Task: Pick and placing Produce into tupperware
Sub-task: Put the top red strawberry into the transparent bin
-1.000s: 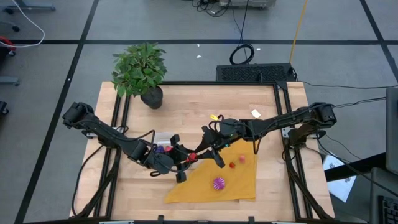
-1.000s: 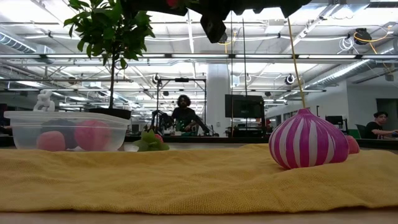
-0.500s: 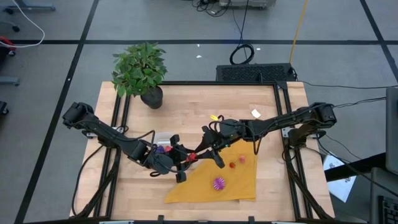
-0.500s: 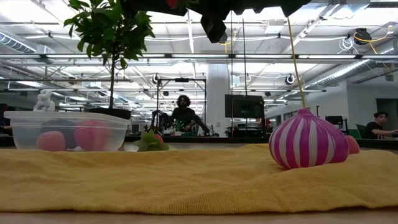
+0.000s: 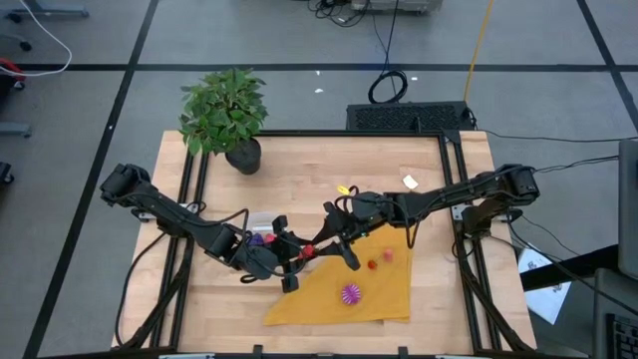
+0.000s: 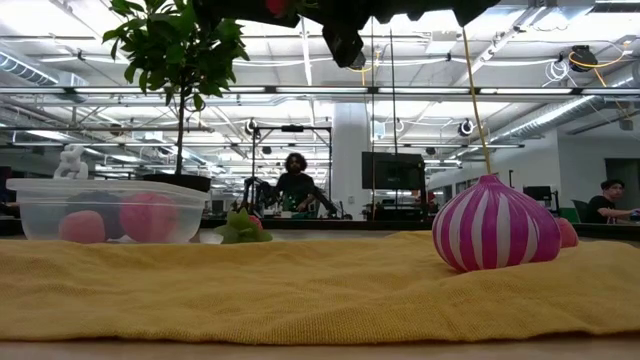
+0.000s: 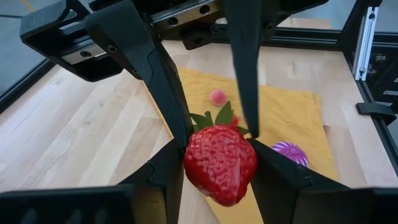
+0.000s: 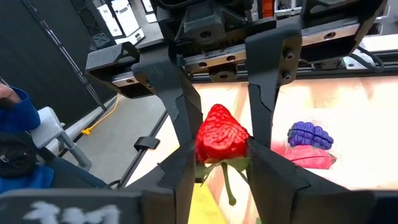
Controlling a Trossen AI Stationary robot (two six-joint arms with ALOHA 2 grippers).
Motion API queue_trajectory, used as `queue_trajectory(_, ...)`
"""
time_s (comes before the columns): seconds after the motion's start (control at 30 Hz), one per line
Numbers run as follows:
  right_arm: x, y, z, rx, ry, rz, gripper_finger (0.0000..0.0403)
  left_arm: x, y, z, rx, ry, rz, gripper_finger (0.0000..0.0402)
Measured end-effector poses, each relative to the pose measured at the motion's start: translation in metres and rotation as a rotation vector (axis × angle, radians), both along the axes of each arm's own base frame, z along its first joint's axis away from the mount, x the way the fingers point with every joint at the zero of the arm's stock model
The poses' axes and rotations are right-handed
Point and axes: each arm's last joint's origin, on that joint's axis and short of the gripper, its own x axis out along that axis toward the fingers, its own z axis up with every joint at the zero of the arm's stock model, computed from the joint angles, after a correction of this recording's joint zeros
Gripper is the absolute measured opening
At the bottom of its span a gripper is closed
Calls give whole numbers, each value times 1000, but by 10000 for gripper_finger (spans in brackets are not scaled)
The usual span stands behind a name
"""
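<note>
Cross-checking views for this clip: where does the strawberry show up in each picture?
High view: strawberry a red speck between both tools, at the yellow cloth's edge.
Low view: only a red bit at the top edge.
Left wrist view: centre, low.
Right wrist view: centre.
Shared landmark: the cloth, in all four views.

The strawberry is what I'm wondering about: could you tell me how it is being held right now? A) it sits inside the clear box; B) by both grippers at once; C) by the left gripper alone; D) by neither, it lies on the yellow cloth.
B: in each wrist view the strawberry sits between that arm's own fingers with the other arm's fingers closed on it too, so the left gripper and right gripper both grip it.
</note>
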Motion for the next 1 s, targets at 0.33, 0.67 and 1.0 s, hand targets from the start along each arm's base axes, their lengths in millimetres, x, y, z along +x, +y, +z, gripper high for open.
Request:
queue_trajectory(0.33,0,4,0,-3,-5,3,186,0,0,0,3,6,0,149)
queue_trajectory(0.67,-7,2,14,-59,-62,-20,190,0,0,3,-3,-16,13,149)
queue_trajectory(1.0,-8,2,13,-65,-47,-32,190,0,0,2,0,-9,5,149)
